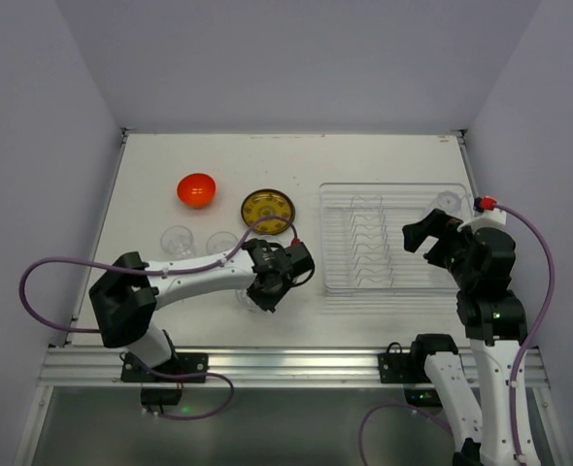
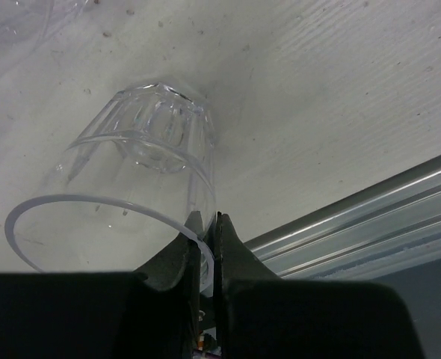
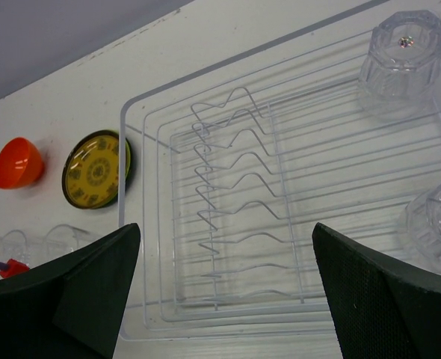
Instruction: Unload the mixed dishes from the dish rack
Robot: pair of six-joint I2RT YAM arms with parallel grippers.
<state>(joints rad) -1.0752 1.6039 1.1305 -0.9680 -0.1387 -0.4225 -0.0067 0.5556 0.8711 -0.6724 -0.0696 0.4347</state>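
**Dish rack** [image 1: 345, 209]: clear tray with white wire dividers, on the right half of the bench [image 1: 170, 155].

**Contents:** two clear cups only.
- The corner cup [image 3: 402, 56] stands mouth-down at the far right corner.
- The edge cup [image 3: 437, 224] sits nearer along the right side and is partly cut off by the frame. It also appears to be mouth-down.
- The divider slots are bare. No plate or bowl is in the rack.

**Unloaded, on the bench left of the rack:**
- The orange-red bowl [image 1: 196, 189] is left of the plate.
- The yellow patterned plate [image 1: 269, 207] lies between the bowl and the rack's far left corner. It shows a dark rim and a sliver of green at one edge. Other plates may lie under it, but this cannot be confirmed.
- The left loose cup [image 1: 177, 240] and the right loose cup [image 1: 221, 243] stand side by side but apart, nearer than the bowl.

**In hand:**
- The held cup [image 2: 153, 142] is clear and empty.
- The left claw [image 2: 208, 232] is pinched together on its wall at the rim, one finger inside and one outside.
- It is low over the bench, off the rack's near left corner. Whether its base touches the bench cannot be told.

**Right claw** [image 3: 226, 247]: fingers wide apart, holding nothing, poised above the rack's right part.

**Status, judged:** well advanced. One cup is being set out, and two cups remain in the rack, both on the right arm's side.
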